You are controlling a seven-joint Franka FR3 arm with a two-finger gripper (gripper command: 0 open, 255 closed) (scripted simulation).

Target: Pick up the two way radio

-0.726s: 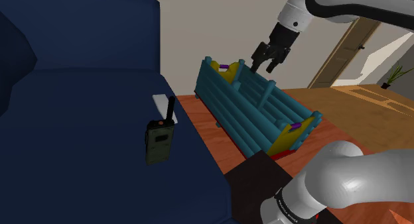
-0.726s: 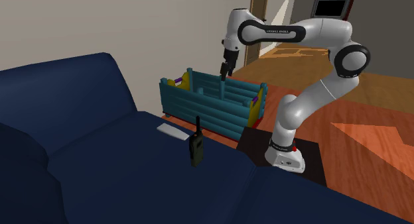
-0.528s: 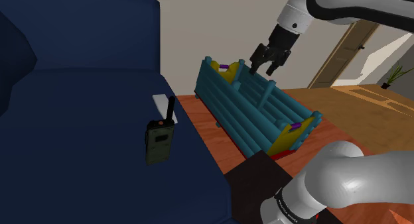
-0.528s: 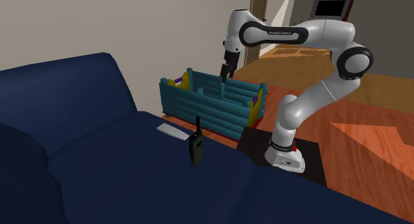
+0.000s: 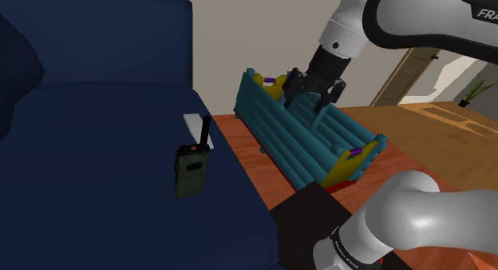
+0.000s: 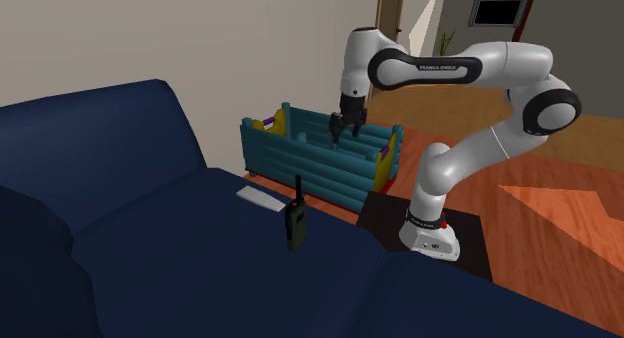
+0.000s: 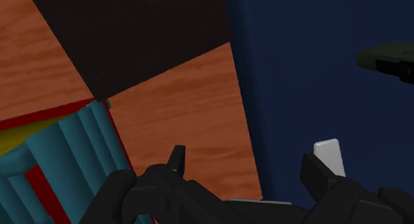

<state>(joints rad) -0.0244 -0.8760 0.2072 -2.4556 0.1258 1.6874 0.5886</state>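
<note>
The two way radio [image 5: 192, 168] is dark olive with a black antenna and stands upright on the dark blue sofa seat [image 5: 96, 156] near its edge. It also appears in the second exterior view [image 6: 297, 224] and at the border of the wrist view [image 7: 391, 57]. My gripper [image 5: 307, 99] hangs open over the teal slatted crate [image 5: 307, 136], well to the shoulder view's right of the radio and apart from it. Nothing is between its fingers. In the wrist view the gripper [image 7: 244, 162] looks down on wood floor beside the sofa edge.
A small flat white item [image 5: 191, 123] lies on the seat just behind the radio. The teal crate [image 6: 320, 158] with yellow ends stands on the wood floor [image 7: 192, 103] beside the sofa, behind the black stand [image 6: 440, 226]. A doorway [image 5: 415, 69] is behind.
The gripper has come down and towards the shoulder view's left, from above the crate's far side to just over its slats, and the hand has turned. The radio has not moved.
</note>
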